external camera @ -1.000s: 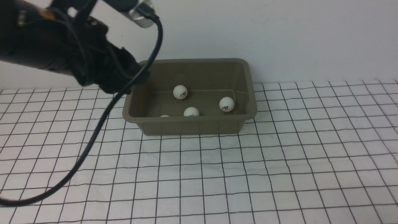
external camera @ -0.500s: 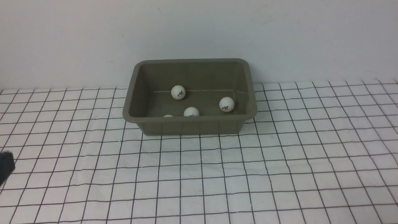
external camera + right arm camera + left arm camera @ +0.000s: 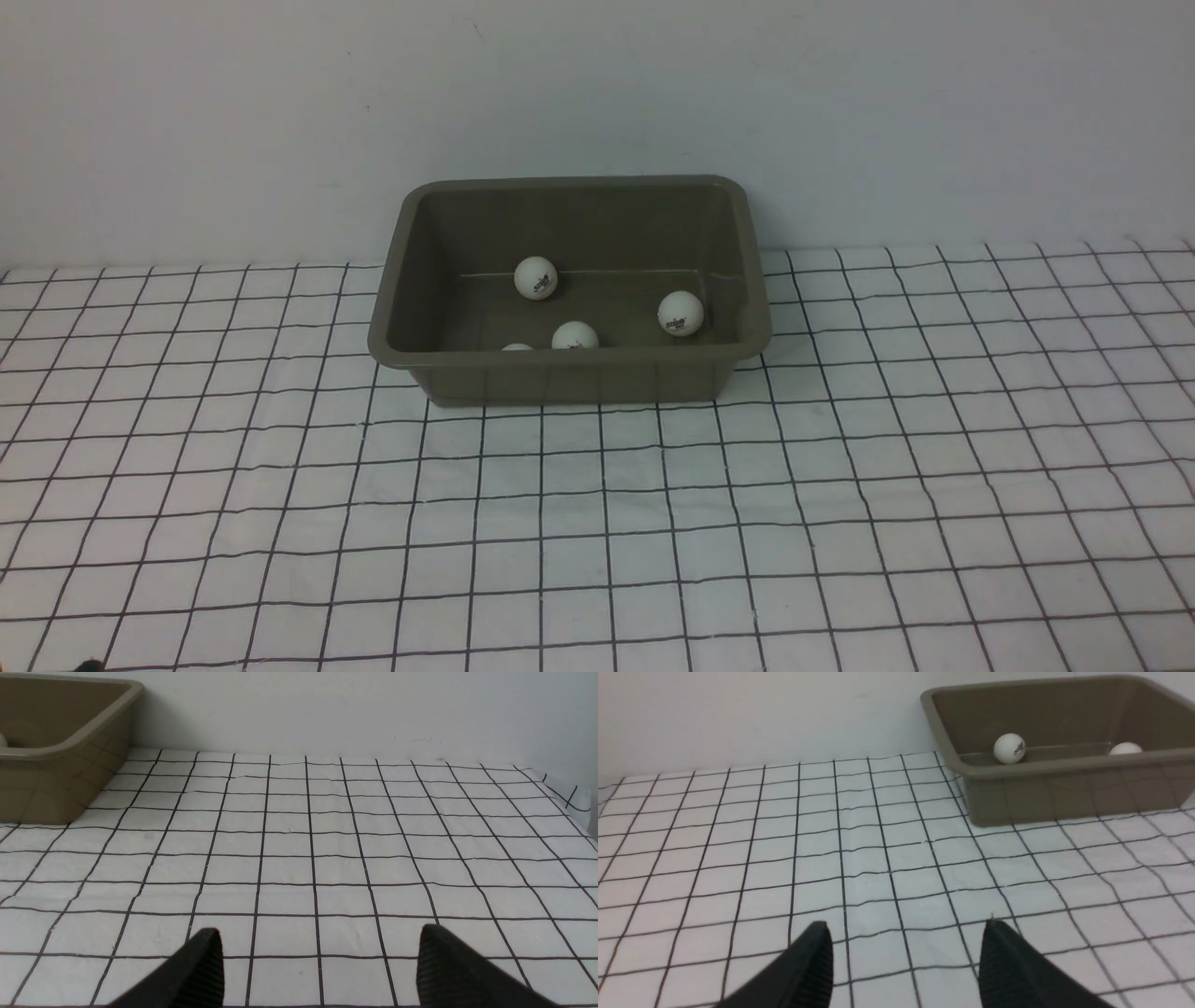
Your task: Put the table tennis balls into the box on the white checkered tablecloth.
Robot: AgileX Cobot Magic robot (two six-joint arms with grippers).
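The olive-grey box (image 3: 569, 378) stands on the white checkered tablecloth (image 3: 597, 523) near the back wall. Several table tennis balls lie inside it: one at the back (image 3: 535, 277), one to the right (image 3: 680, 313), one by the front wall (image 3: 574, 336); another is half hidden behind the rim (image 3: 516, 347). Neither gripper shows in the front view. In the left wrist view my left gripper (image 3: 906, 935) is open and empty over bare cloth, the box (image 3: 1064, 763) and a ball (image 3: 1010, 748) ahead of it. My right gripper (image 3: 320, 938) is open and empty, with the box (image 3: 70, 746) off to one side.
A plain pale wall rises right behind the box. The cloth's edge (image 3: 567, 795) meets the wall at the far side in the right wrist view. Bare, slightly wrinkled cloth spreads in front of the box and to both sides.
The left arm, which hung over the box's left end a second ago, has drawn back out of the front view. The half-hidden ball by the front wall has rolled slightly right.
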